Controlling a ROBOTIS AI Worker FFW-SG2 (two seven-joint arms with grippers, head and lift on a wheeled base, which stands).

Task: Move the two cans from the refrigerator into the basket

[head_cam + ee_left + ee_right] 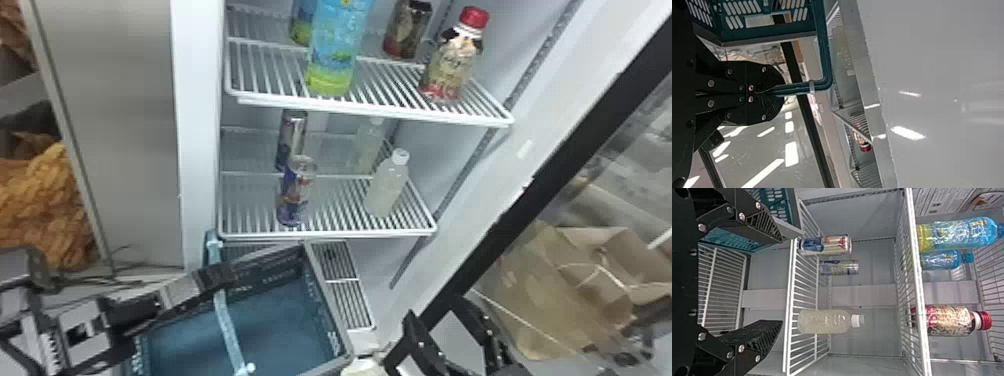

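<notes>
Both cans stand upright on the refrigerator's middle shelf (327,233), the front can (297,192) nearer the shelf's edge and the rear can (291,135) behind it. In the right wrist view they are the front can (824,245) and the rear can (839,267). My left gripper (220,277) is at the blue basket (345,345), below the shelf; in the left wrist view my left gripper (781,92) is shut on the basket handle (825,51). My right gripper (442,314) is right of the basket; in the right wrist view my right gripper (781,281) is open, with nothing between its fingers.
A pale bottle (386,187) stands right of the cans on their shelf. The upper shelf (380,115) holds blue bottles, a dark can and a red-capped bottle (452,60). The refrigerator's black door frame (505,215) slants along the right side.
</notes>
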